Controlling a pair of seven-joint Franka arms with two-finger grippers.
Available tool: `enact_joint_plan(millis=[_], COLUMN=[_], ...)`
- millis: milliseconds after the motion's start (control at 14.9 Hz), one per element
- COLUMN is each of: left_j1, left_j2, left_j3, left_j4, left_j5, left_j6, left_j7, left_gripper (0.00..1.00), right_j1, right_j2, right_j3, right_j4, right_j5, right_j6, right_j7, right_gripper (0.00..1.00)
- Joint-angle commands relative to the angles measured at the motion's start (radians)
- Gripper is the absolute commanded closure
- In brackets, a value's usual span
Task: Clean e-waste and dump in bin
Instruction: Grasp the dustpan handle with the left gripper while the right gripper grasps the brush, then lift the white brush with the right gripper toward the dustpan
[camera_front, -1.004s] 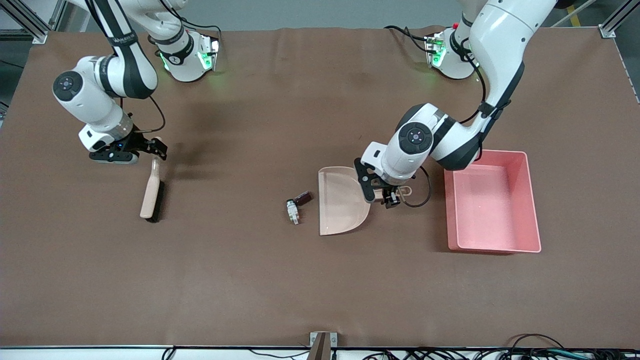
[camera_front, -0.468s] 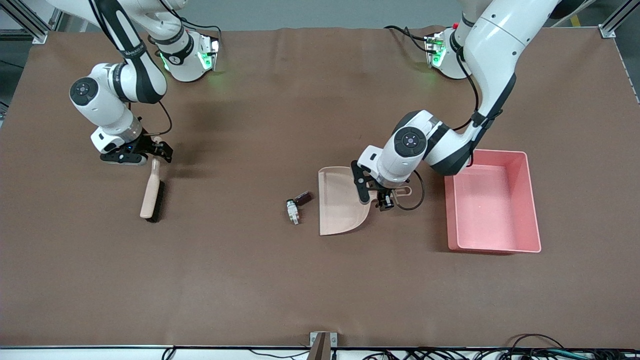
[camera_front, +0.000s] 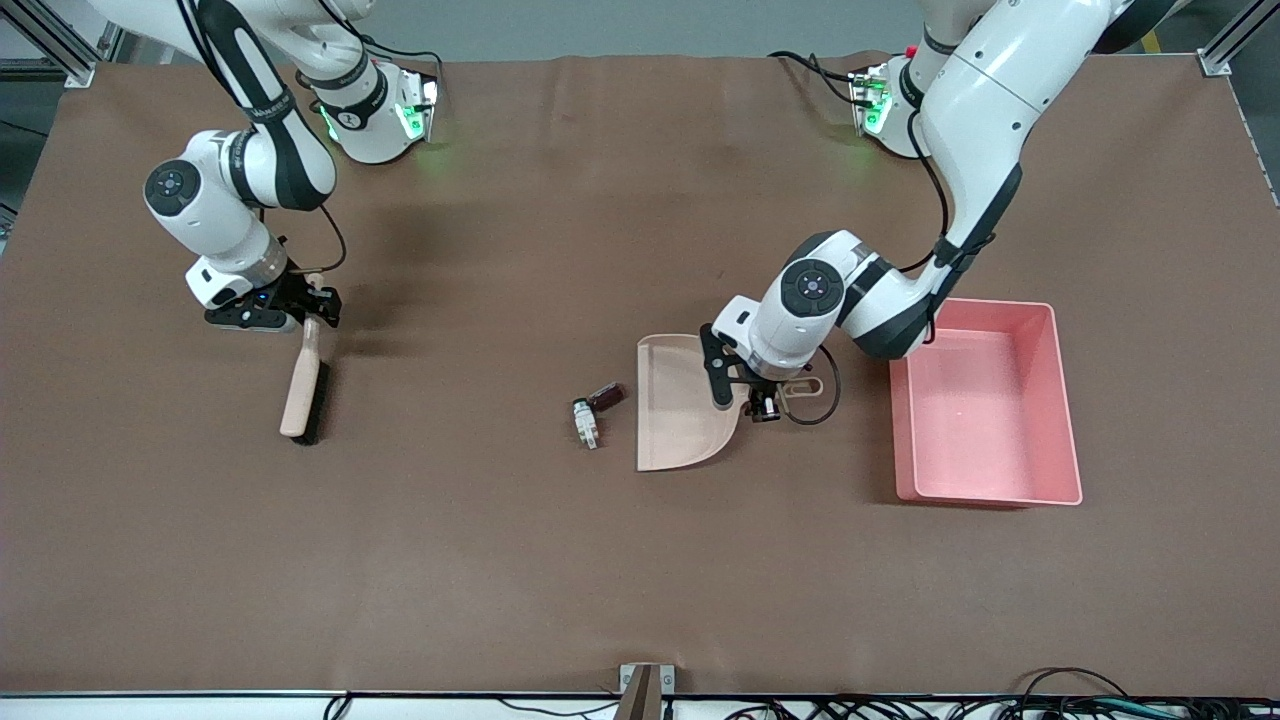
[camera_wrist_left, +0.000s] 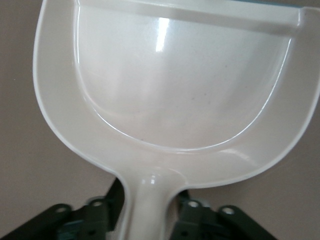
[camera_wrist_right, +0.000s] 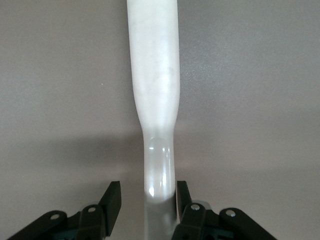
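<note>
The e-waste lies mid-table: a dark stubby cylinder (camera_front: 607, 395) and a whitish block (camera_front: 586, 423), just beside the open mouth of the beige dustpan (camera_front: 680, 400). My left gripper (camera_front: 742, 400) is open, low over the dustpan's handle where it meets the pan. In the left wrist view the handle (camera_wrist_left: 150, 200) fills the gap between the fingers. The pink bin (camera_front: 1066, 410) stands empty toward the left arm's end. My right gripper (camera_front: 315, 305) is open astride the tip of the brush (camera_front: 301, 385). In the right wrist view a gap shows beside the brush handle (camera_wrist_right: 152, 75).
The brown mat covers the whole table. A small metal bracket (camera_front: 645, 680) sits at the table edge nearest the camera. The left arm's black cable (camera_front: 825, 400) loops over the mat between the dustpan and the bin.
My left gripper has come down lower over the dustpan handle. My right gripper has moved a little toward the table's middle over the brush tip.
</note>
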Motion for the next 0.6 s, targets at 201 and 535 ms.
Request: enact_joint_plan(millis=[201, 535], left_j1=[0.023, 0.026], left_j2=[-0.019, -0.027], left_j3=[-0.011, -0.021], left_j4=[-0.005, -0.006], left_j5=[0.016, 0.016], left_j6=[0.004, 0.002], left_j7=[0.041, 0.046], left_gripper=[0.54, 0.52], right_j1=[-0.013, -0.024], right_j2=[-0.001, 0.013], right_j3=[0.001, 0.001], right_j4=[-0.016, -0.010], right_j5=[0.010, 0.012], right_j6=[0.021, 0.022], right_j7=[0.007, 0.008], right_gripper=[0.60, 0.98])
